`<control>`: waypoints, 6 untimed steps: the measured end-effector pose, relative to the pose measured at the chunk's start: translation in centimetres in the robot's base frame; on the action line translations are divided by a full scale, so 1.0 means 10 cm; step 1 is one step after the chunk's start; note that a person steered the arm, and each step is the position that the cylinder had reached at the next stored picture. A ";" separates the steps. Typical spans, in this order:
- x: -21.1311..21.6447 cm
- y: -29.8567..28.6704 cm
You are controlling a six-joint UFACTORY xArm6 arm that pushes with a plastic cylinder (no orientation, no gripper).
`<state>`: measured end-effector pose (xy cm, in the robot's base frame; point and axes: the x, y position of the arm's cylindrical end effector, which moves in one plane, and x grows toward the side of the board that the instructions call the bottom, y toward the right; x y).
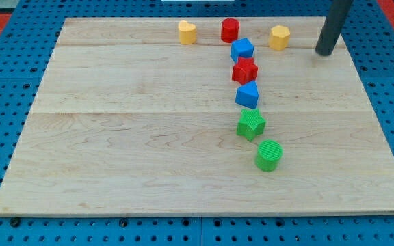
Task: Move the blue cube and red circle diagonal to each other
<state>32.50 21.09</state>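
Observation:
The red circle (pixel 230 30) stands near the view's top edge of the wooden board (pixel 115 137). The blue cube (pixel 242 50) sits just below and to the right of it, almost touching. My tip (pixel 325 52) is at the view's upper right, well to the right of both blocks and to the right of the yellow hexagon (pixel 279 37).
A yellow heart (pixel 187 32) lies left of the red circle. Below the blue cube run a red star (pixel 245 70), a blue triangle-like block (pixel 247 95), a green star (pixel 251 124) and a green circle (pixel 269 155), in a line down the board.

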 end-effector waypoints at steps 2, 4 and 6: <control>-0.40 -0.90; -0.66 -2.06; -1.01 -1.60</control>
